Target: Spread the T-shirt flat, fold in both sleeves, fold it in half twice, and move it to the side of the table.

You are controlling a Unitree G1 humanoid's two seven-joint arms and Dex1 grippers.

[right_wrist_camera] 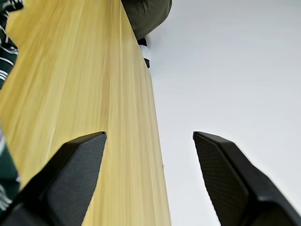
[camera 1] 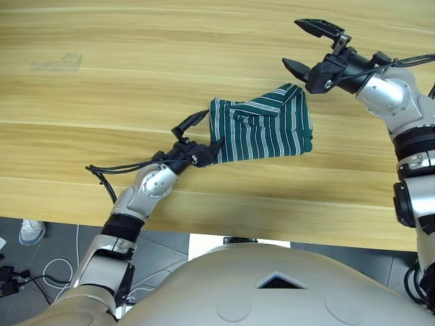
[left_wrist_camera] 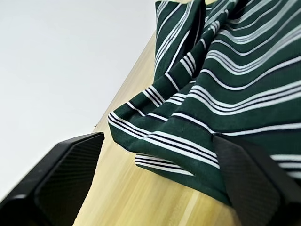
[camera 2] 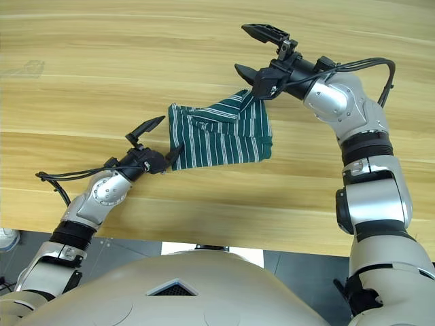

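The T-shirt (camera 1: 262,129), dark green with white stripes, lies folded into a small, slightly rumpled bundle in the middle of the wooden table (camera 1: 102,88). My left gripper (camera 1: 212,129) is open at the bundle's left edge, low over the table. In the left wrist view a corner of the T-shirt (left_wrist_camera: 221,80) lies between the spread fingers (left_wrist_camera: 66,174). My right gripper (camera 1: 291,42) is open and raised just above and beyond the bundle's far right corner, holding nothing. Its fingers (right_wrist_camera: 70,169) stand wide apart over the table (right_wrist_camera: 70,94).
The table stretches far to the left and back, with a faint pale mark (camera 1: 58,62) at the far left. Its front edge (camera 1: 272,227) runs close below the bundle. A black cable (camera 1: 102,176) loops off my left forearm.
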